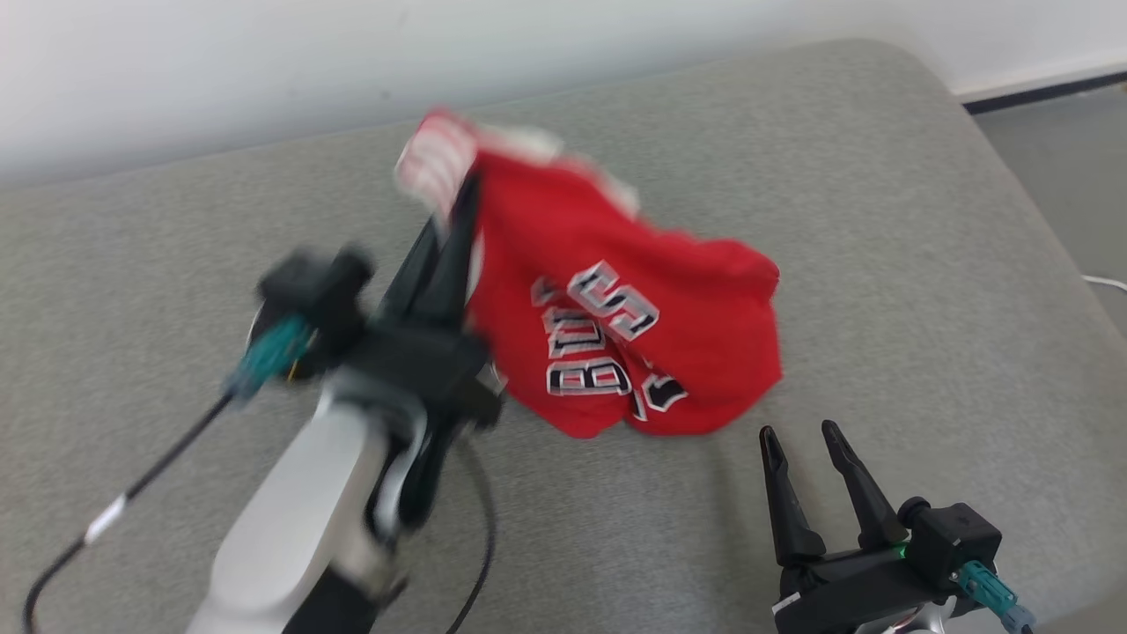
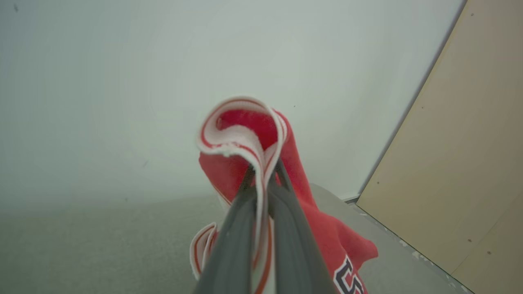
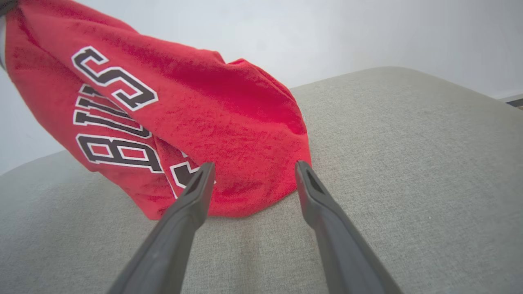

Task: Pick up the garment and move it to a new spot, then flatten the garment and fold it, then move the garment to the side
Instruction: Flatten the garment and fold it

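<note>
Left gripper (image 1: 460, 210) pinched shut on white-trimmed edge of red fabric jersey (image 1: 651, 273) over grey upholstered cushion (image 1: 898, 229); right gripper (image 1: 801, 436) stood wide open, empty

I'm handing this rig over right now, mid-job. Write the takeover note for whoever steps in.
Tools: left tool is shut on the white-and-red trim of the red jersey, holding that end up. The right tool is open and empty, low over the grey cushion, just short of the jersey's lower end.
Jersey: bunched, hanging from the left tool; its lower end seems to touch the cushion.
Done: garment grasped and lifted.
Left: set it down at the new spot, flatten, fold, move aside.
</note>
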Tool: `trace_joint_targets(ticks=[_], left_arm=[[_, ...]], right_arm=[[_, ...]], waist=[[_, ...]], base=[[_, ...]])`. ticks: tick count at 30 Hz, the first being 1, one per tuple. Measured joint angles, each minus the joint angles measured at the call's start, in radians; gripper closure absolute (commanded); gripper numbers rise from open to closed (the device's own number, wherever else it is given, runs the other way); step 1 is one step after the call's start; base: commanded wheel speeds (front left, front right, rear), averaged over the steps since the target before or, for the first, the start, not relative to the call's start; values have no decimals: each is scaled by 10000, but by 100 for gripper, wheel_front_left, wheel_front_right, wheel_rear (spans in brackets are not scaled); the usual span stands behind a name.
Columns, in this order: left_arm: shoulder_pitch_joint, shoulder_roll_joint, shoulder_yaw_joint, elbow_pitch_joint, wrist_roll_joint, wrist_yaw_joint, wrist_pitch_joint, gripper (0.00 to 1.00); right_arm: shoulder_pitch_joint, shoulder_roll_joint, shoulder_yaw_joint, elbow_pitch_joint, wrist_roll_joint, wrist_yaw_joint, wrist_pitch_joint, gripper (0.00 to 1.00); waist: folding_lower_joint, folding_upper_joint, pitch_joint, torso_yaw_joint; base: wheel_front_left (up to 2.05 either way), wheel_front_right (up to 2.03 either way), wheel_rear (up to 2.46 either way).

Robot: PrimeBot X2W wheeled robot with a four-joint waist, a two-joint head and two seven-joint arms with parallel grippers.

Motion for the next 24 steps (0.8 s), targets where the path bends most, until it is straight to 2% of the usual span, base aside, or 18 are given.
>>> trace_joint_targets(ticks=[6, 9, 16, 23, 24], left_arm=[[3551, 1116, 828, -727, -767, 460, -221, 100], [4783, 1348, 1043, -1160, -1028, 589, -297, 100], [6125, 1266, 1202, -876, -1266, 855, -378, 100], [6403, 1116, 1776, -178, -1114, 1302, -481, 100], [6413, 1051, 1848, -146, -1051, 1317, -481, 61]], right_arm=[[23, -4, -125, -25, -163, 0, 0, 0], [16, 4, -188, -63, -211, 0, 0, 0], [-11, 4, -192, -77, -332, 0, 84, 0], [7, 4, -207, -98, -347, 0, 146, 0], [12, 2, -209, -102, -347, 0, 146, 0]], waist=[[0, 0, 26, 914], [0, 0, 45, 1297], [0, 0, 31, 2017], [0, 0, -219, 2250], [0, 0, -248, 2264]], base=[[0, 0, 0], [0, 0, 0], [0, 0, 0], [0, 0, 0], [0, 0, 0]])
